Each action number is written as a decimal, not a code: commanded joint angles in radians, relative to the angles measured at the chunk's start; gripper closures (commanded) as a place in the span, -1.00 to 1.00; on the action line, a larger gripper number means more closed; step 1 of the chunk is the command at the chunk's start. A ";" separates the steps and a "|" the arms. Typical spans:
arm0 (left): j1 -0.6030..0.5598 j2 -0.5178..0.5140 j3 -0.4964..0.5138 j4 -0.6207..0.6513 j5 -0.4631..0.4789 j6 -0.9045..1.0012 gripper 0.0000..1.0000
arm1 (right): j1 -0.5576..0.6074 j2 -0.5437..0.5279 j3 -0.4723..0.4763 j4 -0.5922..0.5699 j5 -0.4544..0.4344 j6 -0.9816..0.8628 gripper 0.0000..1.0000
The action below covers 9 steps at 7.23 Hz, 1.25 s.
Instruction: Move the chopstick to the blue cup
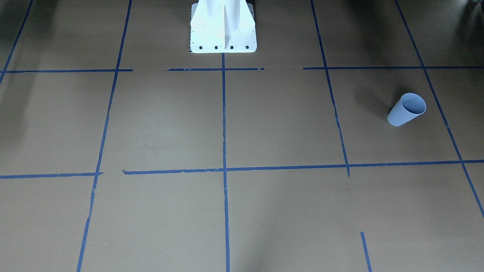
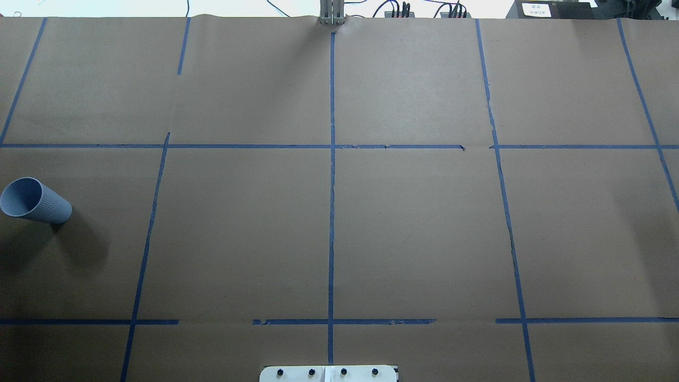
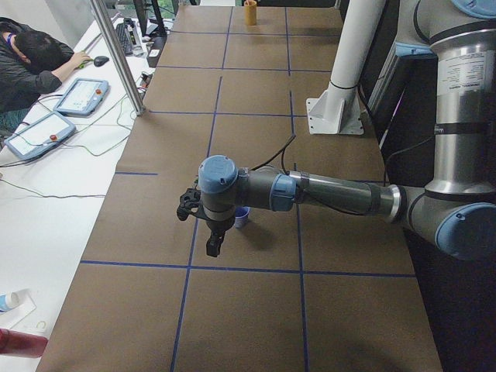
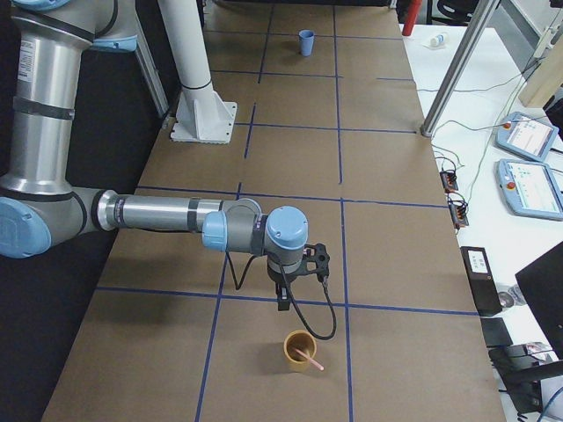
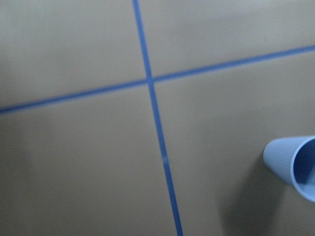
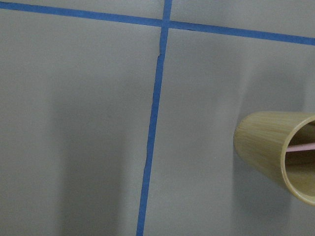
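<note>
The blue cup (image 1: 406, 109) stands upright on the brown table, at the far left in the overhead view (image 2: 34, 200) and at the right edge of the left wrist view (image 5: 295, 164). My left gripper (image 3: 211, 246) hangs just beside the blue cup (image 3: 242, 218); I cannot tell if it is open. A pink chopstick (image 4: 310, 357) leans inside a tan bamboo cup (image 4: 298, 350), also in the right wrist view (image 6: 301, 146). My right gripper (image 4: 282, 301) hangs just behind that cup; I cannot tell its state.
The white robot pedestal (image 1: 223, 30) stands at the table's middle edge. Blue tape lines (image 2: 331, 212) grid the brown table. An operator (image 3: 31, 66) sits by control pendants (image 3: 81, 97) past the far edge. A metal post (image 3: 116, 54) stands there.
</note>
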 commanded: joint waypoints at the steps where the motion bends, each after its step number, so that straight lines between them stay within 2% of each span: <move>1: 0.008 -0.010 0.015 -0.053 -0.004 0.007 -1.00 | 0.000 0.000 0.002 0.000 0.002 0.001 -1.00; 3: 0.142 -0.010 -0.001 -0.085 -0.093 -0.180 -1.00 | 0.000 0.000 0.001 -0.001 0.014 0.001 -1.00; 4: 0.182 -0.003 -0.004 -0.119 -0.093 -0.259 -1.00 | 0.000 0.000 0.001 -0.001 0.014 0.001 -1.00; 5: 0.246 0.018 -0.002 -0.198 -0.080 -0.386 -1.00 | 0.000 0.000 -0.001 -0.001 0.014 -0.001 -1.00; 7: 0.358 0.036 0.033 -0.417 0.029 -0.643 -1.00 | -0.002 0.000 -0.001 -0.001 0.014 -0.001 -1.00; 9: 0.393 0.036 0.068 -0.464 0.040 -0.666 -1.00 | -0.002 0.000 -0.001 -0.001 0.014 -0.001 -1.00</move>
